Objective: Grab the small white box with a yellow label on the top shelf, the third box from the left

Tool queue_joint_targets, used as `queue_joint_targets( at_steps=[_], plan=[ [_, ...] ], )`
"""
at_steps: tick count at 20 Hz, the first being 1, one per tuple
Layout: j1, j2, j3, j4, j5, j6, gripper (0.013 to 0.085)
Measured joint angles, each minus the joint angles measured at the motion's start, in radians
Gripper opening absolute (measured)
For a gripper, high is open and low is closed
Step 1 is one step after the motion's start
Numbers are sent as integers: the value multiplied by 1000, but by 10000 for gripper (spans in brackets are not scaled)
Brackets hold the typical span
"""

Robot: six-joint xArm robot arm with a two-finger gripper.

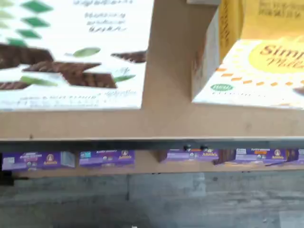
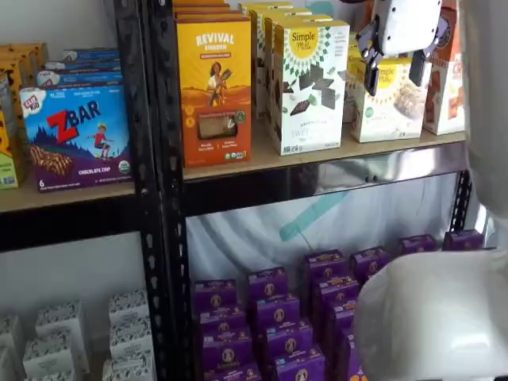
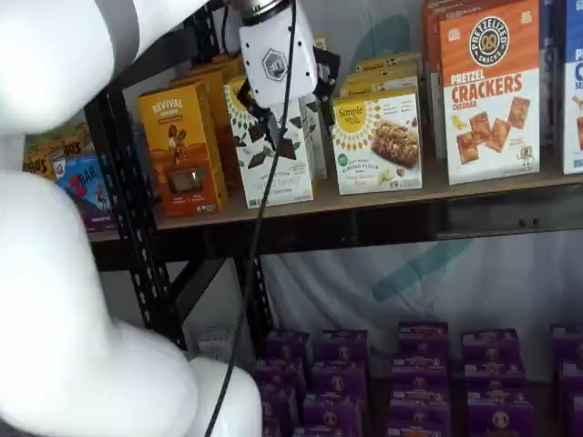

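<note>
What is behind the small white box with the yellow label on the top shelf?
In a shelf view, yellow tops of more cartons show right behind the small white box, apparently the same product. How many stand in the row, and the back of the top shelf, are hidden by the boxes in front.

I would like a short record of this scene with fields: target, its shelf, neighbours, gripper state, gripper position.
target: the small white box, yellow round logo, upright
shelf: the top shelf, tan board
left neighbour: taller white box with dark squares
right neighbour: orange cracker box
gripper state: gripper open, holding nothing
gripper position: in front of the target's upper part in a shelf view; contact cannot be told
lower level: purple boxes
</note>
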Motion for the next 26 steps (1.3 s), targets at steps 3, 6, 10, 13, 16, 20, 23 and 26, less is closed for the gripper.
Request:
queue_joint_targets(
  at_steps=[3, 6, 10, 13, 16, 20, 23, 26],
  plan=[
    [-24, 28, -12, -1, -38, -21, 850],
    [-47, 62, -36, 4, -51, -43, 850],
    [-68, 89, -58, 12, -60, -64, 850],
    [-82, 107, -75, 24, -56, -78, 850],
    [-91, 120, -88, 27, -55, -87, 850],
    [-103, 137, -104, 30, -60, -99, 850],
    [-109, 147, -116, 32, -57, -105, 850],
    [-114, 152, -124, 36, -53, -110, 850]
  ],
)
